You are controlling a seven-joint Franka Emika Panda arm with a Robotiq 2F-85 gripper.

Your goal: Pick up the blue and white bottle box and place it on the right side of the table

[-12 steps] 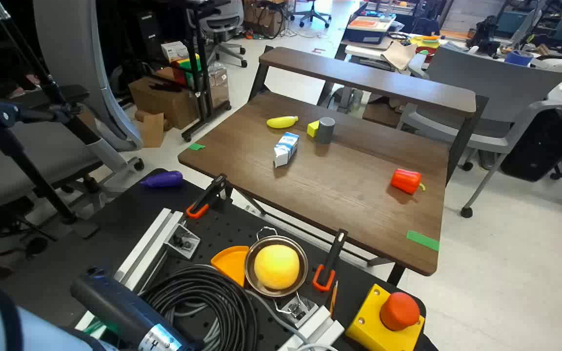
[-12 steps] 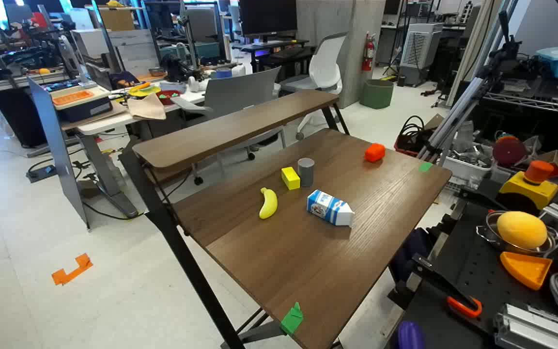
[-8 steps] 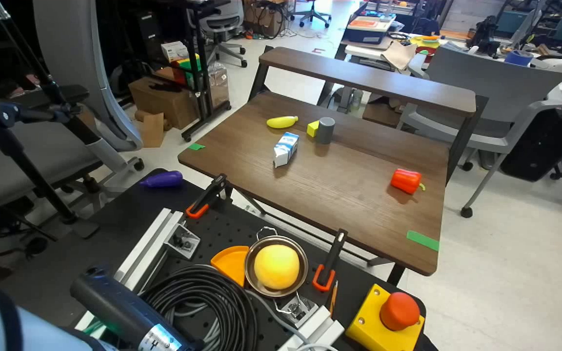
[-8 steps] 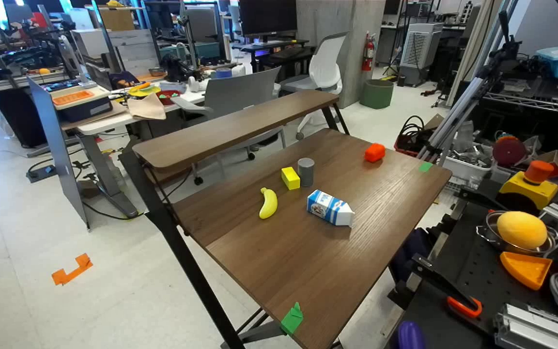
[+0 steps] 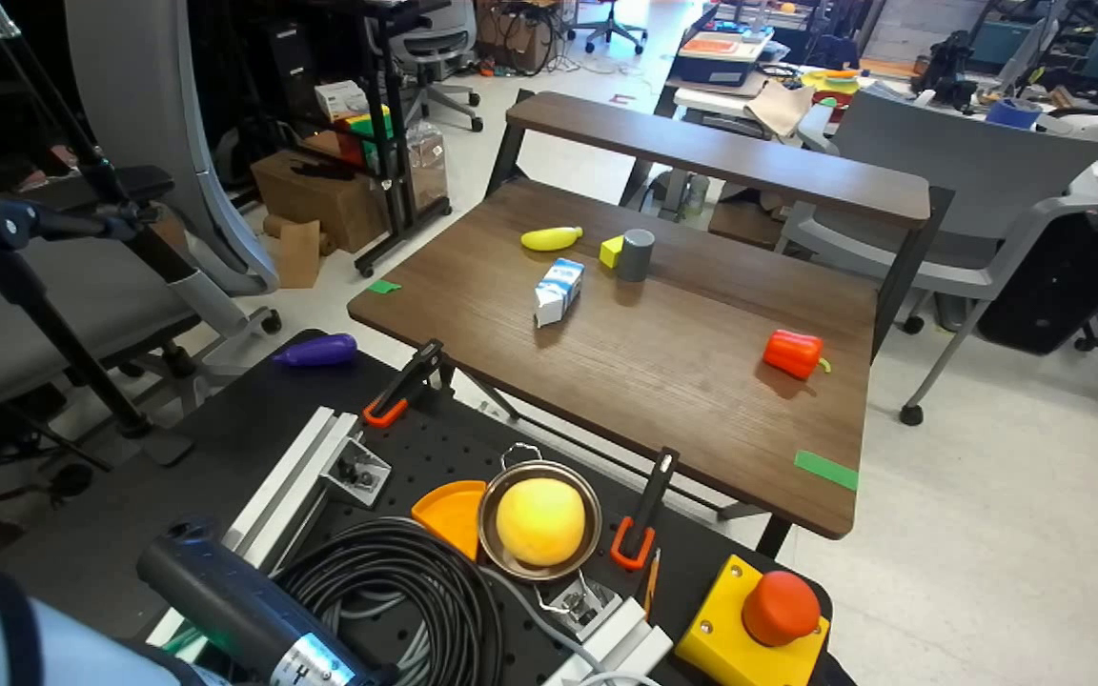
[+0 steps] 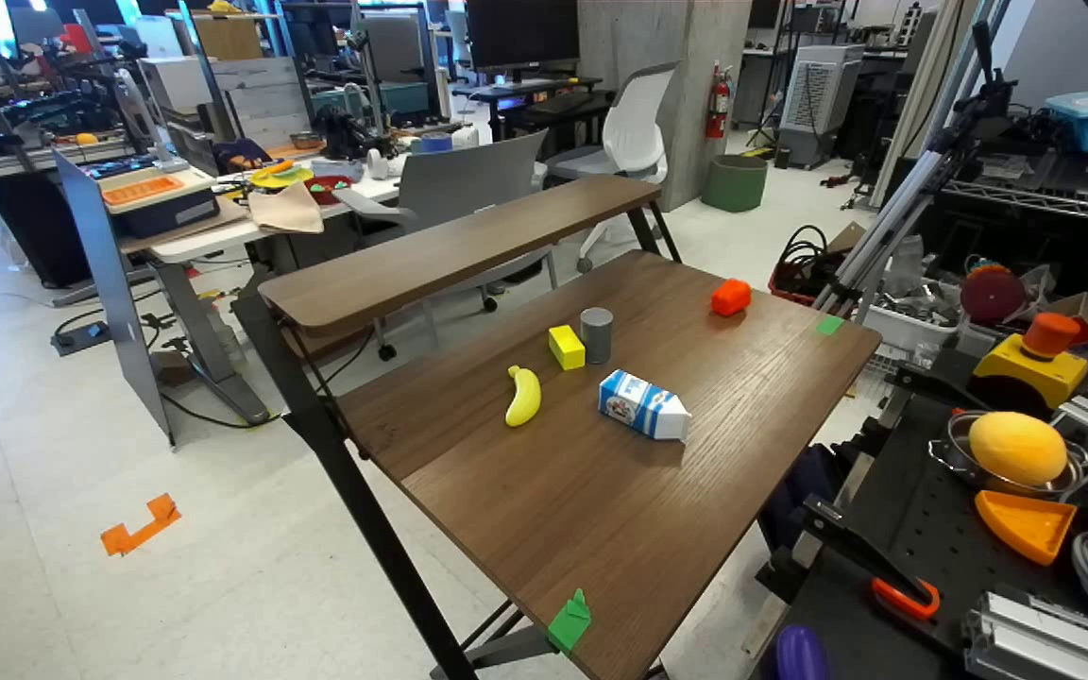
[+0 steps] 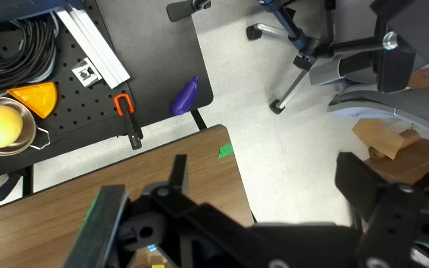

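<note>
The blue and white bottle box (image 5: 559, 292) lies on its side on the dark brown table (image 5: 663, 362). It also shows in an exterior view (image 6: 643, 406), its white gabled end toward the table's front edge. In the wrist view the box is mostly hidden behind the gripper; only a small blue patch shows through the linkage. My gripper (image 7: 263, 163) is open and empty in the wrist view, with its fingers wide apart over the table's corner and the floor. It is well away from the box and does not show in either exterior view.
A yellow banana (image 6: 524, 397), a yellow block (image 6: 567, 348) and a grey cylinder (image 6: 597, 335) are near the box. A red pepper (image 5: 794, 353) lies toward the table's far end. A raised shelf (image 5: 721, 157) runs along the back. Clamps and a pan (image 5: 587, 543) sit in front.
</note>
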